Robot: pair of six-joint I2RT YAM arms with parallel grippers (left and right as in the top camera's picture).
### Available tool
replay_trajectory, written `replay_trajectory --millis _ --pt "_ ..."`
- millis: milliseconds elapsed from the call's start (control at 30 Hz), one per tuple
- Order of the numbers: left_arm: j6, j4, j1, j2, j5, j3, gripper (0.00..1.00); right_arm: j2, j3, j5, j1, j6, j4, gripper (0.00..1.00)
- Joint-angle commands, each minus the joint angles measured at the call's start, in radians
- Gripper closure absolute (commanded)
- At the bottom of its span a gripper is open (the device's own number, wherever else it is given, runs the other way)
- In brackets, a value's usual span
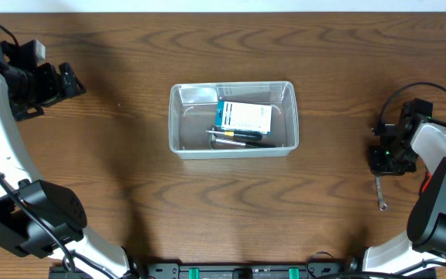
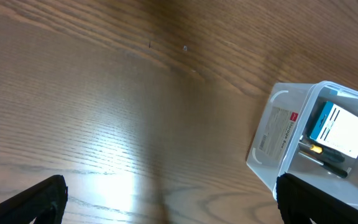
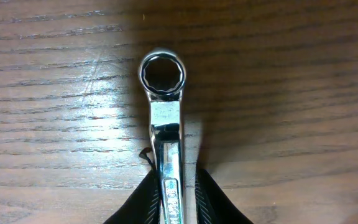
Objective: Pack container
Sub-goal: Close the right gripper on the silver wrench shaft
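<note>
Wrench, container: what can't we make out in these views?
- Wrench, right wrist: far end cut off by the bottom edge; jaws flank the shank, contact unclear.
- Wrench, overhead: top end hidden under the right arm.
- Container, overhead: dark tools beside the box too small to identify.
- Container, left wrist: cut off by the right edge; label too small to read.

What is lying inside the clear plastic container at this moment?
Inside the container lie a blue-and-white box and thin dark-handled tools beside it. Anything under the box is covered and cannot be seen.
</note>
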Motion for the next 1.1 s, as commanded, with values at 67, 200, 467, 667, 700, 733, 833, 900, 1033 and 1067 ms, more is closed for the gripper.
replay_trajectory --millis 67,200,467,667,700,733,833,900,1033,1067 --pt "0.006 0.0 0.0 0.01 -0.008 -0.001 0.02 0.008 -0.005 -0.011 -0.006 -0.011 -0.004 0.82" --pt "0.006 0.0 -0.001 0.01 -0.008 -0.001 0.02 0.008 -0.005 -0.011 -0.006 -0.011 -0.002 0.88" --pt "0.006 0.0 0.0 0.01 -0.008 -0.001 0.02 0.008 -0.005 -0.011 -0.005 -0.011 0.0 0.9" --pt "0.006 0.0 0.0 0.01 -0.008 -0.001 0.02 0.008 0.007 -0.012 -0.005 -0.01 -0.002 0.93" --pt "0.006 0.0 0.0 0.01 -0.008 -0.001 0.02 0.008 0.012 -0.012 -0.005 -0.01 -0.005 0.93" --pt "0.006 0.0 0.0 0.01 -0.008 -0.001 0.02 0.008 0.018 -0.012 -0.005 -0.01 -0.008 0.94" --pt "0.006 0.0 0.0 0.01 -0.008 -0.001 0.02 0.008 0.048 -0.019 -0.005 -0.006 -0.032 0.95" --pt "0.006 0.0 0.0 0.01 -0.008 -0.001 0.02 0.008 0.074 -0.019 -0.005 0.001 -0.053 0.96" --pt "0.006 0.0 -0.001 0.01 -0.008 -0.001 0.02 0.008 0.145 -0.019 0.002 0.001 -0.103 0.96" --pt "0.006 0.0 -0.001 0.01 -0.008 -0.001 0.02 0.008 0.167 -0.019 0.007 0.001 -0.115 0.96"
